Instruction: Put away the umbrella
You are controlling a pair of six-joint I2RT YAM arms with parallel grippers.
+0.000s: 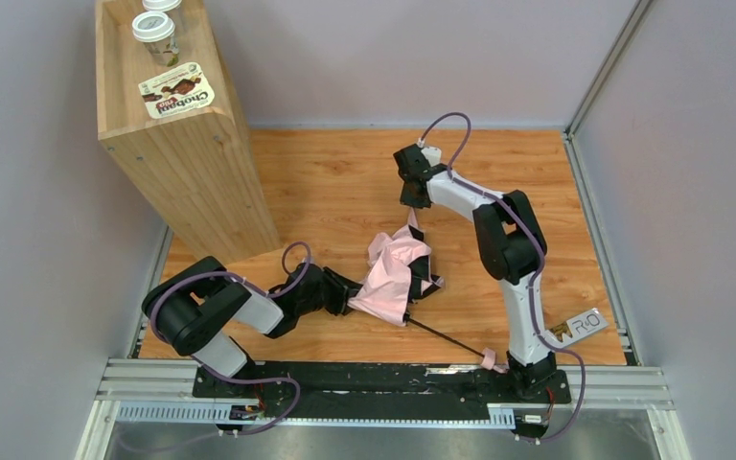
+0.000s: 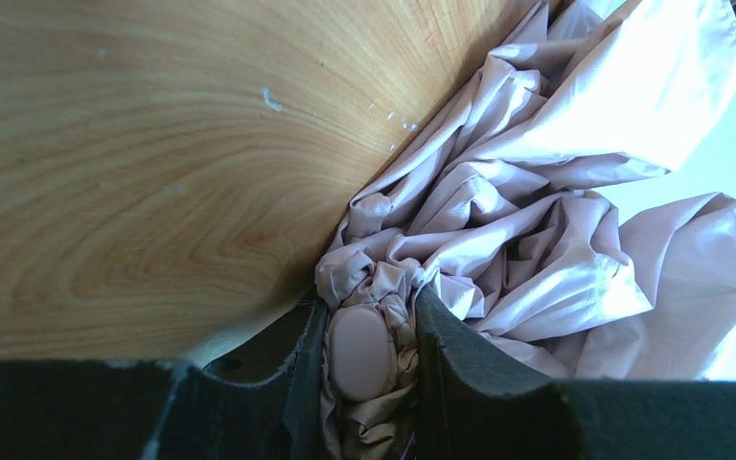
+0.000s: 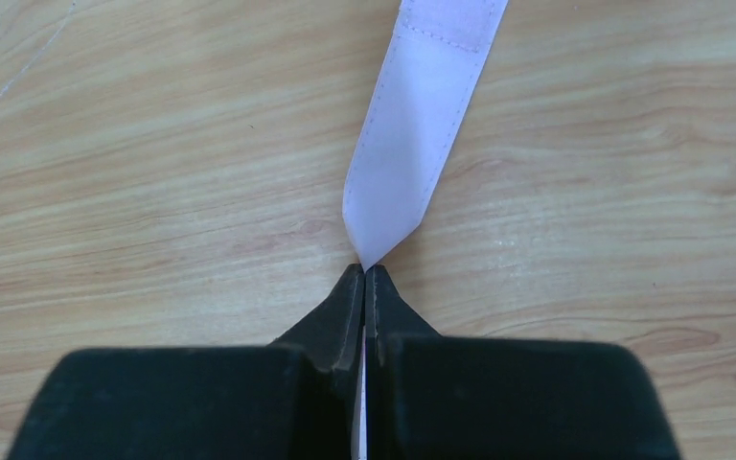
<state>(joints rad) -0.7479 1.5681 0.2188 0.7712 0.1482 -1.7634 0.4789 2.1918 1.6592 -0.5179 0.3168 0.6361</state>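
Crumpled umbrella (image 1: 398, 273), left gripper (image 2: 372, 321) clamped on its fabric — right gripper (image 3: 364, 276) pinching its strap (image 3: 422, 105)

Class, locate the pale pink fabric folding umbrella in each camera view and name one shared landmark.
Top external: pale pink fabric folding umbrella, bunched at table centre.
Left wrist: umbrella crumpled at right, clamped in the left gripper.
Right wrist: only its thin pink strap, top centre, pinched by the right gripper.
Shared landmark: wooden tabletop.
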